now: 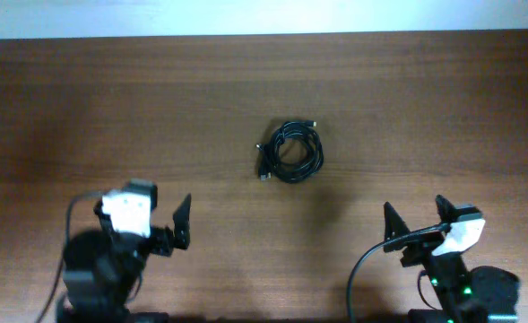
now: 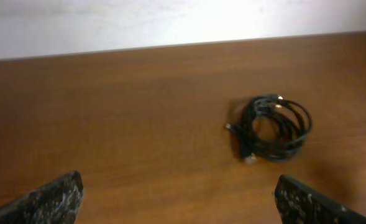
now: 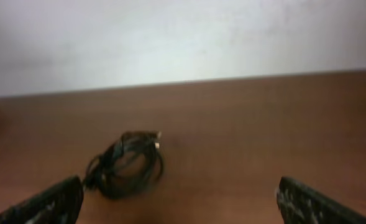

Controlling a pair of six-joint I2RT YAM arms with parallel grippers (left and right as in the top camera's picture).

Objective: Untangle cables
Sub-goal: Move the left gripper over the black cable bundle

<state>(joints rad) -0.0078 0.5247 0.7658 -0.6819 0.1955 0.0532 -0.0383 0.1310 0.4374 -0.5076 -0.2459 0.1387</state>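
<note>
The coiled cables [image 1: 289,152] lie mid-table [image 1: 111,99], ahead and to the right of the left tool [image 2: 178,186] and well apart from it. That arm crouches at the near edge, its tool spread wide and empty. The right tool [image 1: 416,213], with the cables ahead to its left, gapes equally wide, touching nothing.

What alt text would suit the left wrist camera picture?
A tangled coil of black cables lies on a brown wooden table, right of centre. The left gripper is wide open and empty, its dark fingertips at the bottom corners.
</note>
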